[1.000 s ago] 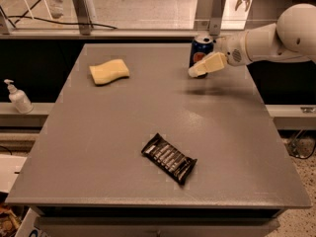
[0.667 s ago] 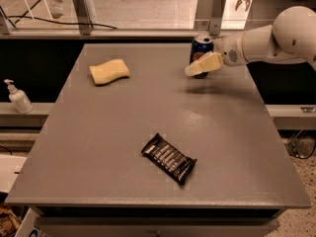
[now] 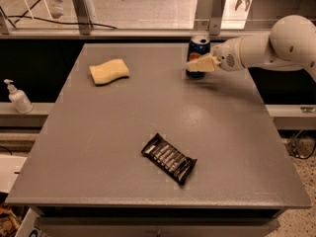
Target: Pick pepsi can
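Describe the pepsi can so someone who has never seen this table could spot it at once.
At the far edge of the grey table, right of centre, the gripper reaches in from the right. The pepsi can stands upright there, partly behind the gripper. It is the only dark blue cylinder with a silver top; the yellow sponge and black wrapper lie flat.

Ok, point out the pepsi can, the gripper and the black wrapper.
pepsi can (image 3: 199, 47): camera view, blue side below the rim.
gripper (image 3: 193, 64): camera view, cream tip in front of the can.
black wrapper (image 3: 169, 158): camera view, its middle.
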You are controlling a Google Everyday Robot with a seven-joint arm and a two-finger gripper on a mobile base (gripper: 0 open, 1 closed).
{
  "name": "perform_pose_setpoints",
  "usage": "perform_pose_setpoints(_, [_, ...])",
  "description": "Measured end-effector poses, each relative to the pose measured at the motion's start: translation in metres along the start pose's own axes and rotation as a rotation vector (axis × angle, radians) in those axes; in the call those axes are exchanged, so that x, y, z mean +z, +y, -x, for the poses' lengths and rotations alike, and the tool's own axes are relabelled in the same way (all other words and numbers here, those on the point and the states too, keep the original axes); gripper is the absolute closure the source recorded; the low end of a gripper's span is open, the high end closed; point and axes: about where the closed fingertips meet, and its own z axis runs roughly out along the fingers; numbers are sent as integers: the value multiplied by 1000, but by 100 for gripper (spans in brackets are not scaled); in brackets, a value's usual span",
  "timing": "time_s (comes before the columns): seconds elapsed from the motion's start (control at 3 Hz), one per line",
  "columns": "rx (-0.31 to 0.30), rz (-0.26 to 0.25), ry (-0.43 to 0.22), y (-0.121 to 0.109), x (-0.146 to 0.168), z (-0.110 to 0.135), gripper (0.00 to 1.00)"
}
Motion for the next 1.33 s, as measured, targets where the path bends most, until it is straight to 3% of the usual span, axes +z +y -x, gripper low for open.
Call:
perform_pose_setpoints(0.33, [4,0,-8,0,-2,0,75])
perform_pose_setpoints(0.67, [-5,25,-57,12,-23,22,98])
perform_pose_setpoints(1.33, [-45,135,-165,59,-76,72,100])
